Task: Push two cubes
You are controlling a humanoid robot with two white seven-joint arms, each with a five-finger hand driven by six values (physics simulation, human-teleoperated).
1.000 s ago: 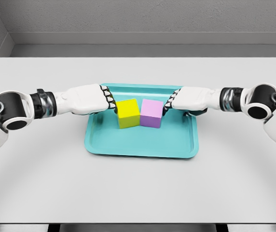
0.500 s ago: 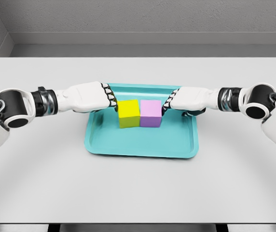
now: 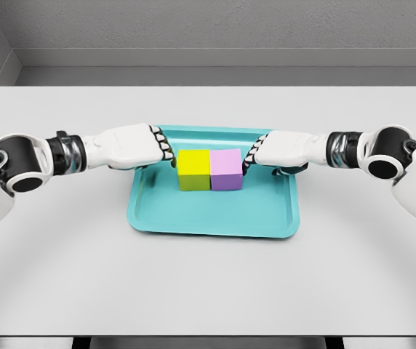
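We work at a grey desk that fills most of the head view, with a grey wall behind it. Our two white arms come in from either side and meet over the middle.

A teal tray lies flat at the desk's centre, its long side running left to right. Its raised rim would keep the cubes from sliding off, which we take as the reason for working inside it.

The left hand reaches in over the tray's left rim, fingers curled into a loose fist that holds nothing, knuckles just at the left face of the yellow cube. The right hand mirrors it over the right rim, likewise curled and empty, fingertips at the right face of the purple cube. We judge the fists are used as flat pushers: a closed hand gives a stiff face for pressing sideways.

Both cubes sit in the rear half of the tray, side by side, inner faces touching with no visible gap. A cube has no long axis of its own; the pair together forms a block whose long axis runs left to right, in line with the two opposed pushes. Their front faces look square to us.
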